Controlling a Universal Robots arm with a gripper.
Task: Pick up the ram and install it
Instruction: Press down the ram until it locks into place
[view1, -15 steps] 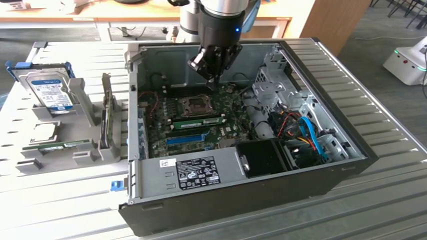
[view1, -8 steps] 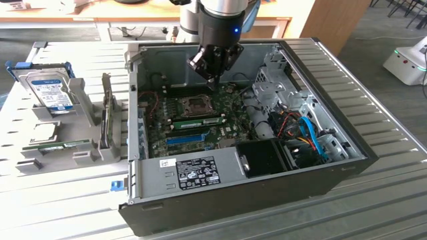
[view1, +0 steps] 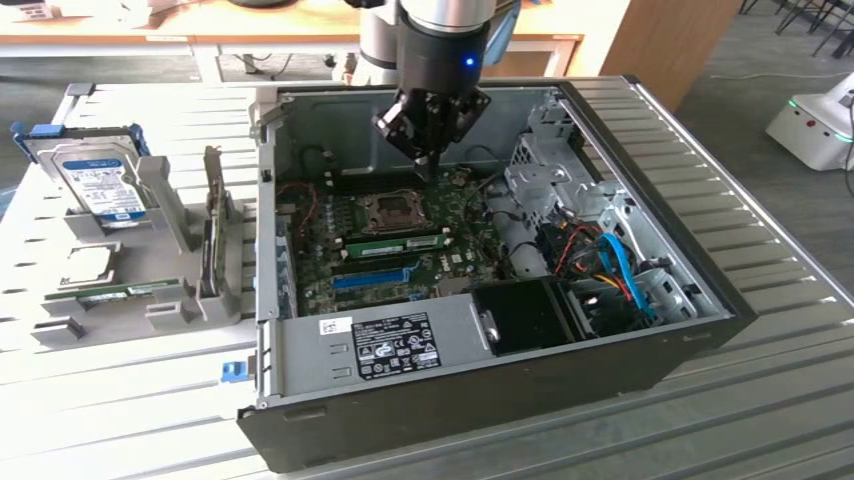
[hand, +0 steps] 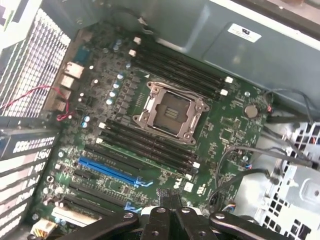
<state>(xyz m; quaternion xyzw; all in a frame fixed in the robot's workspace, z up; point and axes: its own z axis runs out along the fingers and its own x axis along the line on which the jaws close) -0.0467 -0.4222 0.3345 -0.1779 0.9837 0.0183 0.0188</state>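
Note:
A thin green stick, the ram, lies flat in a grey holder outside the case, at the exterior view's left. My gripper hangs inside the open computer case, well above the motherboard and on the near side of the CPU socket. Its fingers are shut to a point with nothing visible between them. In the wrist view the gripper sits over the black memory slots beside the socket. A green strip lies among those slots; I cannot tell whether it is a seated stick.
A silver hard drive with a blue label stands in a rack at the exterior view's left, next to an upright grey bracket. A bright-blue slot, drive cages, cables and the power supply crowd the case.

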